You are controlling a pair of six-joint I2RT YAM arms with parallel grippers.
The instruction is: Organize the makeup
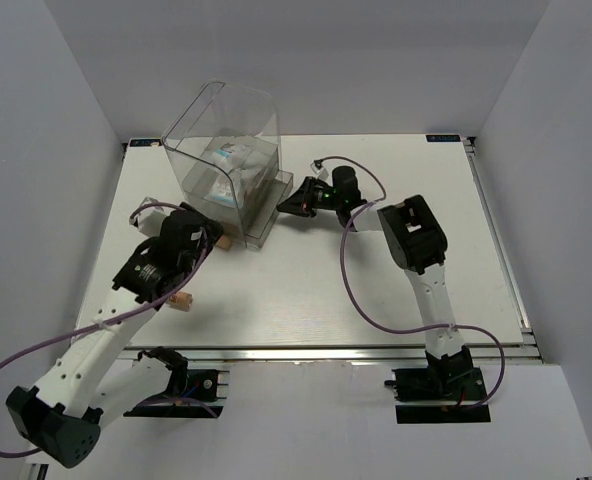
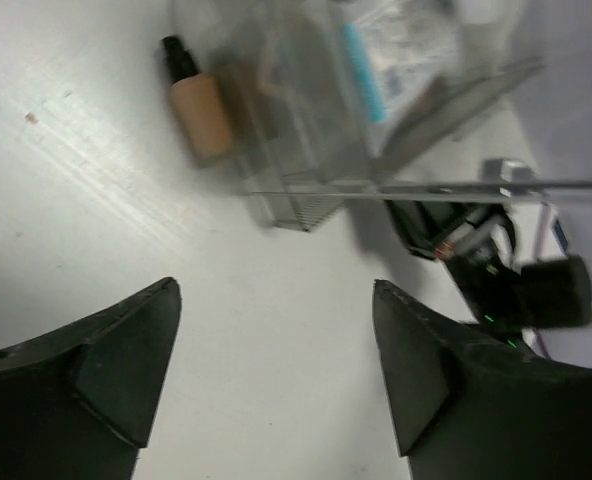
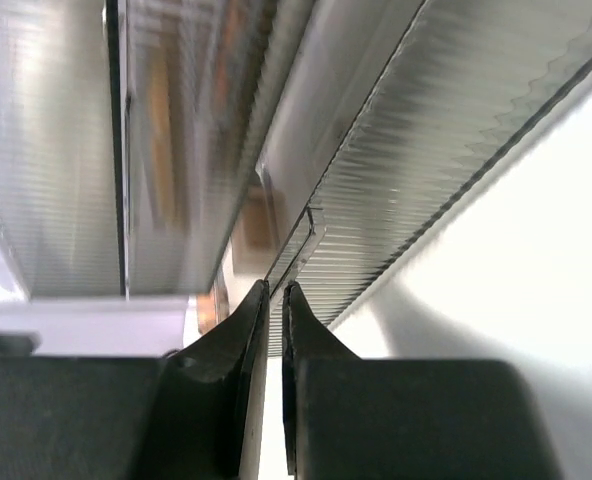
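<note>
Right wrist view shows the right pincer [image 3: 274, 292] at the lower middle of the frame. Its fingers are almost together with the thin clear wall of the drawer [image 3: 456, 150] between them, so I judge it is clamped on this wall. The step in hand seems to be pulling the drawer further open. The pull should go straight along the drawer and slowly, because the box [image 1: 246, 110] looks light and may slide on the table [image 1: 376, 300].

The left pincer [image 2: 276, 288], at the bottom of its own view, is wide apart and holds nothing. Its target is probably the foundation bottle [image 2: 198, 108] in the upper left of that frame. The bottle has a tan body and a dark cap, and it lies on its side just beside the box. It looks round and may roll, so the fingers should close across the body, not the cap. A white-and-blue packet [image 2: 396, 50] is inside the box, at the upper right.
</note>
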